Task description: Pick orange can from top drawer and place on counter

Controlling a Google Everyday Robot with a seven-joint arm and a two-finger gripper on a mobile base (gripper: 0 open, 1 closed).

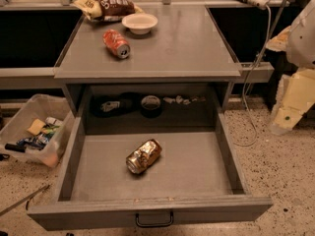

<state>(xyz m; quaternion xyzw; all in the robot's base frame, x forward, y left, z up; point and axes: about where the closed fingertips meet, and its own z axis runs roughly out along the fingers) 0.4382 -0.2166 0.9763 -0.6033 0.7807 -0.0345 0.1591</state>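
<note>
Wrinkles cover the orange can [143,156], sideways in the top drawer [197,168]: likely light, dentable; grip its middle. The end effector [291,104] hangs beyond the right edge of the tabletop [182,48]; it is open.

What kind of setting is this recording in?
Probably a lab or office test area: a plain grey counter with a snack bag, its top drawer open with the orange can inside, a plastic bin on speckled floor. The end effector hangs at the right, beside the drawer.

Arm [302,36] at far right edge, pale links angled down-left; gripper [286,116] at its low end.
</note>
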